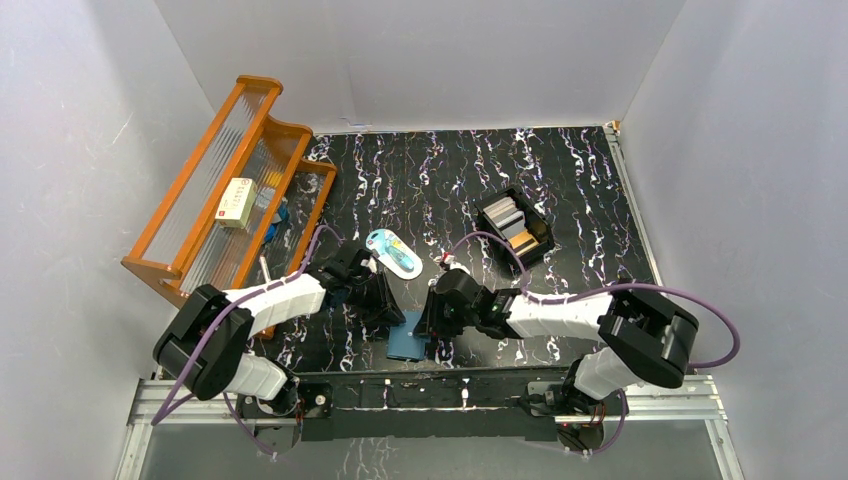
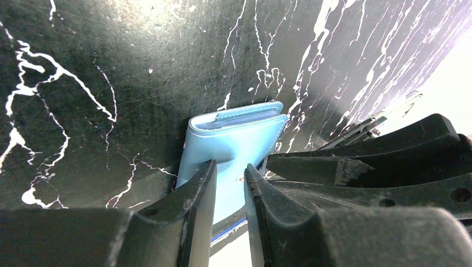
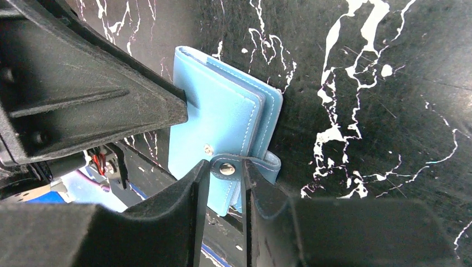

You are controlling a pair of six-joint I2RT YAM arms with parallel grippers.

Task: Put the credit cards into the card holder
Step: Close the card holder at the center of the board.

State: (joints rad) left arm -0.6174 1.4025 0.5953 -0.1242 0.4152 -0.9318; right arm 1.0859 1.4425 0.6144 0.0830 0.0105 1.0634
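The card holder (image 1: 407, 342), a blue folding wallet, lies closed on the black marbled table near the front edge, between both grippers. In the right wrist view the card holder (image 3: 222, 117) has a snap strap (image 3: 227, 167) at its near edge, and my right gripper (image 3: 221, 169) has its fingertips against both sides of that strap. My left gripper (image 2: 230, 169) has its jaws a narrow gap apart, with its tips resting on the card holder's cover (image 2: 236, 142) and nothing between them. The credit cards (image 1: 503, 213), grey and orange, stand in a black box far to the right.
The black open-topped box (image 1: 545, 240) sits at the back right. A light-blue oval item (image 1: 392, 252) lies just behind the left gripper. An orange rack (image 1: 200, 190) holding a cream box (image 1: 237, 202) fills the left side. The table's front rail (image 1: 430, 395) runs right in front of the wallet.
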